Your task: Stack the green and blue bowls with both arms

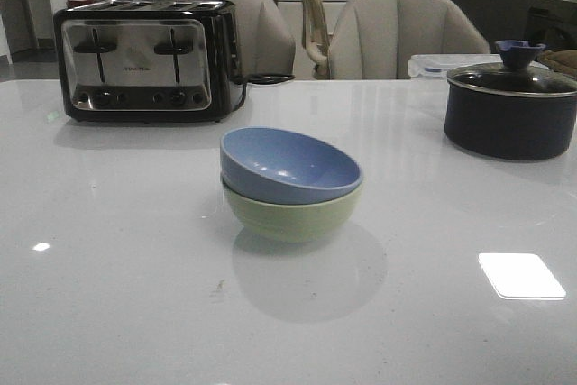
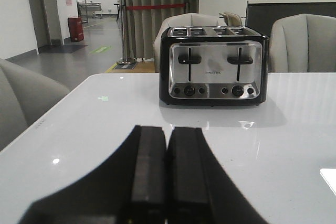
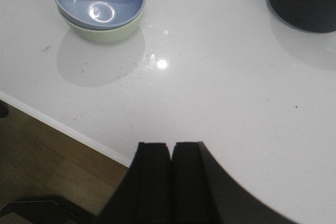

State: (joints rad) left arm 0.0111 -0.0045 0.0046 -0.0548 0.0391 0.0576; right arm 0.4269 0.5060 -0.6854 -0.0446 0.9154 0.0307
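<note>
Blue bowl (image 1: 288, 164) nested in green bowl (image 1: 290, 214), mid-table

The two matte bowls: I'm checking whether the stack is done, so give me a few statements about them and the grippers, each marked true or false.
1. The dusty blue matte bowl sits inside the pale sage green matte bowl. True.
2. The blue bowl sits level in the green one. False: it is tilted.
3. The left gripper holds a bowl. False: its fingers are closed together on nothing.
4. The right gripper is shut and apart from the bowls. True.
5. The dark lidded pot touches the stack. False: it stands well apart, toward the right.
</note>
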